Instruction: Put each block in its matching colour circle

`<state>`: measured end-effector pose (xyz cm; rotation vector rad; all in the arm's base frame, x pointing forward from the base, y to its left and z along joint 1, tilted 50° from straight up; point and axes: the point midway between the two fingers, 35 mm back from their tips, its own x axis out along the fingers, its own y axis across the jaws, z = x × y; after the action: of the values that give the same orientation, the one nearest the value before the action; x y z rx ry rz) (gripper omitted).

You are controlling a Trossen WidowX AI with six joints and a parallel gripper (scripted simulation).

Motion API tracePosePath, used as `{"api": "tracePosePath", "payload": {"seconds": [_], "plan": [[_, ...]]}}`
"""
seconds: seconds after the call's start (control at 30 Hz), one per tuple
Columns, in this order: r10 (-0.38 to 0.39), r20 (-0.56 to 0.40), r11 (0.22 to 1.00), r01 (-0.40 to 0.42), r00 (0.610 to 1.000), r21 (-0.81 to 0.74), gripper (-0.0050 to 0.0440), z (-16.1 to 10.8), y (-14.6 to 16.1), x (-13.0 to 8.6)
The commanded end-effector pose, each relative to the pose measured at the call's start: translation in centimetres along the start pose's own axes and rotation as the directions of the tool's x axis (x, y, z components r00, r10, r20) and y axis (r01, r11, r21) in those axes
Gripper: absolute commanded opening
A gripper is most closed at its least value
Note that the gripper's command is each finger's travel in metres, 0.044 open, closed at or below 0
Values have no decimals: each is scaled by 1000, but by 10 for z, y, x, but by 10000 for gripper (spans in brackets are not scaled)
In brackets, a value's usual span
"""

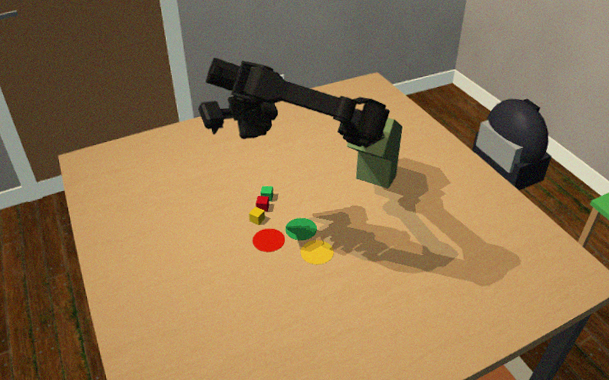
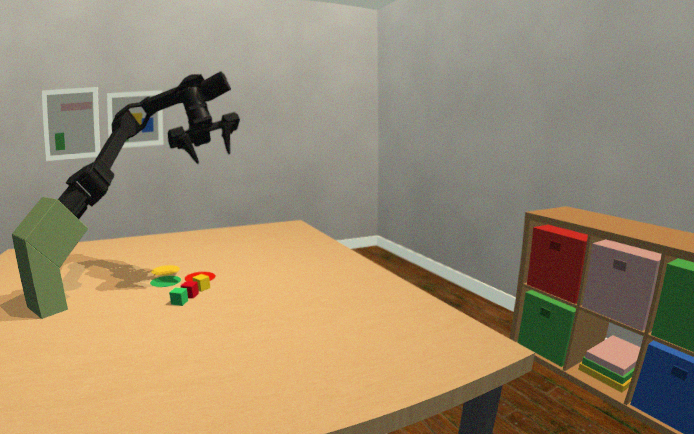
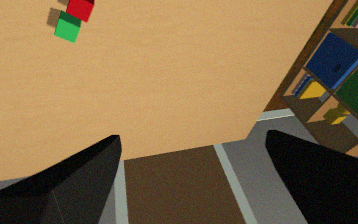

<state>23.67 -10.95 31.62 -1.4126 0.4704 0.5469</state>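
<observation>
High above the wooden bench (image 1: 172,312), the black pincer (image 2: 207,148) hangs spread almost fully wide with nothing in it, the black arm (image 1: 308,99) stretched up and out from its green base block (image 1: 378,163). Beside the flat red circle (image 1: 268,240), the small green cube (image 1: 266,190), red cube (image 1: 262,202) and yellow cube (image 1: 256,214) sit in a tight row, none inside its disc, so sorting looks unstarted. The green circle (image 1: 300,228) and yellow circle (image 1: 316,252) lie just past the red one, towards the base block, likely grouped for short carries.
</observation>
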Motion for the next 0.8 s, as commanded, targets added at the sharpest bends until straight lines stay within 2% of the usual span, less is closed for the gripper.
{"api": "tracePosePath", "payload": {"seconds": [0.0,0.6,0.7,0.77], "plan": [[-6,-4,1000,6,1000,-5,400,0,-2,-2],[-6,-4,1000,6,1000,-5,400,0,-2,-2],[14,46,996,-18,999,83,328,1,3,16],[37,111,975,-60,993,214,280,5,10,41]]}}
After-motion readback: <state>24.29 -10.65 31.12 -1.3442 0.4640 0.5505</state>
